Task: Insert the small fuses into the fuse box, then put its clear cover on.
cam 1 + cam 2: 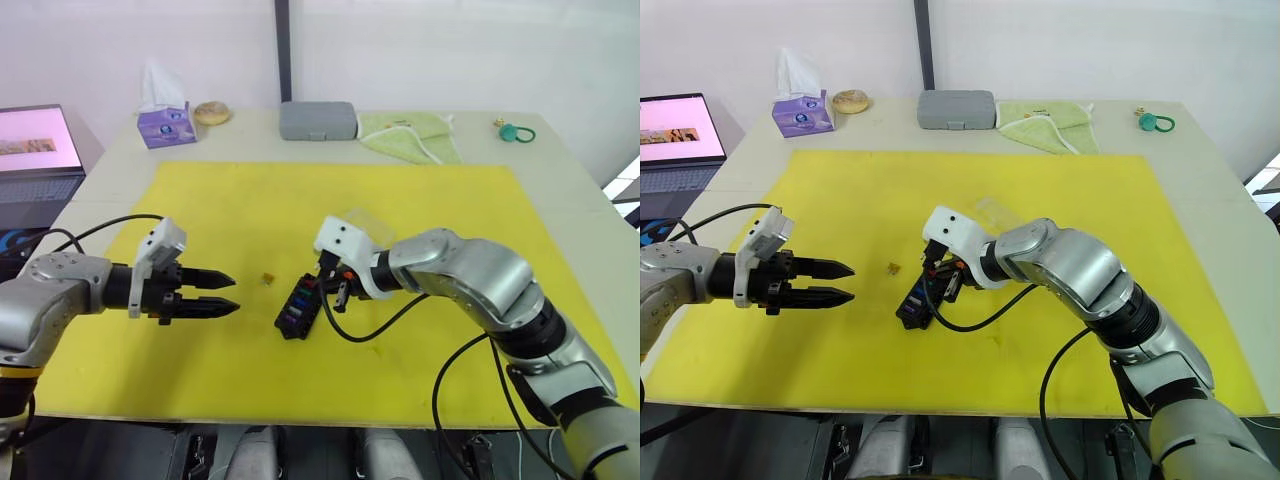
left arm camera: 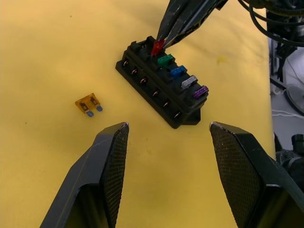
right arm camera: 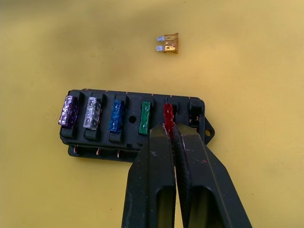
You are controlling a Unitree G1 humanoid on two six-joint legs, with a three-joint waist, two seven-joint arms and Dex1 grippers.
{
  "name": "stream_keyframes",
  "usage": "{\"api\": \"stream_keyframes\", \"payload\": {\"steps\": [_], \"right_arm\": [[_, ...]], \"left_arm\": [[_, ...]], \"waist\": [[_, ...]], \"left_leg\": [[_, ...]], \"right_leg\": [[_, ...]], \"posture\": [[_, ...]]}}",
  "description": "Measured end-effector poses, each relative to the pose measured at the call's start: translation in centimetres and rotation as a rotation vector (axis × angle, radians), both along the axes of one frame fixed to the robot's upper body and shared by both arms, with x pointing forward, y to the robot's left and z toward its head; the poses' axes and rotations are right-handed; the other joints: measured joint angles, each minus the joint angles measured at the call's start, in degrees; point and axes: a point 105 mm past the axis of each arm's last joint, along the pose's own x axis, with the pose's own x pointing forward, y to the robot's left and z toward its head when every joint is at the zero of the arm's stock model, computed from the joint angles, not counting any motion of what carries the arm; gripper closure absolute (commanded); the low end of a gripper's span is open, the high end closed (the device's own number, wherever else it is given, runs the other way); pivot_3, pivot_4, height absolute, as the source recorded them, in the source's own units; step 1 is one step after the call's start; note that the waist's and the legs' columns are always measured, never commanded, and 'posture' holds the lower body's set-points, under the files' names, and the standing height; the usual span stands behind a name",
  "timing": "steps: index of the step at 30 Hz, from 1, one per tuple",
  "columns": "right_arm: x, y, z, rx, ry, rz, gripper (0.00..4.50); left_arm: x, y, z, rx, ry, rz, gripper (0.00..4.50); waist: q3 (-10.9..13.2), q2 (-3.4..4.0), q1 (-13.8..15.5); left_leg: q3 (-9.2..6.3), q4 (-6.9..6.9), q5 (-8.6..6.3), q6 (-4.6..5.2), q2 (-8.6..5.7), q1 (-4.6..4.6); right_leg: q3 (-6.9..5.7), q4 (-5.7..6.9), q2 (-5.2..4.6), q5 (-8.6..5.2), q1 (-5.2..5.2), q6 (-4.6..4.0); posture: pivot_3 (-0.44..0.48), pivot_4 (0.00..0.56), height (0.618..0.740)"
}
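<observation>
**Red fuse pinched at the fuse box, orange one loose on the mat**

Yellow mat (image 1: 250, 210) covers most of a pale table (image 1: 560, 170), and the black fuse box (image 3: 133, 126) lies near the mat's middle, a little toward the front edge. Purple, grey, blue and green fuses sit in a row in its slots. The right gripper (image 3: 169, 128) has its fingers pressed together on the red fuse (image 3: 168, 113), which stands in the next slot; the last slot at that end is bare. An orange fuse (image 2: 89, 104) lies flat on the mat just beside the box, on the robot's left. The left gripper (image 1: 222, 294) hovers over the mat near the orange fuse, fingers apart. Just behind the right wrist lies the clear cover (image 1: 997, 212).
</observation>
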Motion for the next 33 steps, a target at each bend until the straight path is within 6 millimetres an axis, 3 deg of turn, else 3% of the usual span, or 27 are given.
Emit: {"api": "stream_keyframes", "payload": {"steps": [26,29,32,33], "right_arm": [[-0.03,0.34,-0.17,-0.028,-0.007,0.013,4.5],[-0.1,0.27,-0.36,-0.034,0.007,0.006,3.49],[0.01,0.1,-0.19,-0.03,0.009,-0.007,2.03],[0.04,0.0,-0.15,-0.03,0.013,-0.013,2.03]], "left_arm": [[0.05,-0.24,-0.32,-0.01,0.006,0.016,1.66],[0.08,-0.25,-0.33,-0.011,0.005,0.018,1.57],[0.11,-0.29,-0.37,-0.014,0.006,0.02,1.57],[0.12,-0.3,-0.37,-0.015,0.006,0.019,1.57]], "waist": [[-0.05,-0.01,-0.15],[-0.05,-0.01,-0.13],[-0.06,-0.02,-0.1],[-0.06,-0.02,-0.09]], "left_leg": [[-0.01,0.05,0.0,0.0,0.01,0.06],[-0.01,0.05,0.0,0.0,0.01,0.06],[-0.01,0.06,0.0,0.0,0.01,0.05],[-0.01,0.06,0.0,0.0,0.01,0.05]], "right_leg": [[0.01,0.12,0.04,0.0,0.02,0.0],[0.01,0.13,0.04,0.0,0.02,0.0],[0.01,0.13,0.04,0.0,0.02,0.0],[0.01,0.13,0.04,0.0,0.02,0.0]], "posture": [[0.0,0.15,0.737],[0.0,0.15,0.737],[0.0,0.15,0.737],[0.0,0.15,0.737]]}}
